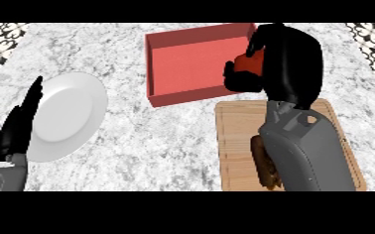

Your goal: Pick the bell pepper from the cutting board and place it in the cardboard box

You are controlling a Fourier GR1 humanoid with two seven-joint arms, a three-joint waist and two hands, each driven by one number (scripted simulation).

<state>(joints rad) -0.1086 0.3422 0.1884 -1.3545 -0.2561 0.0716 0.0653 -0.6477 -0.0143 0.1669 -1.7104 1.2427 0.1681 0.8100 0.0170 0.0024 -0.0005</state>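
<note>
My right hand (289,62) hangs over the right side of the red box (187,64), its fingers curled round a red bell pepper (249,63) of which only a small part shows. The pepper is above the box's inner floor near its right wall. The wooden cutting board (238,134) lies just below the box, under my right forearm. My left hand (21,121) rests at the left edge with straight fingers, beside the plate.
A white plate (67,115) lies at the left, touching my left hand's side. A brown item (265,166) sits on the cutting board, partly hidden by my right forearm. Marble counter stretches between the plate and the board.
</note>
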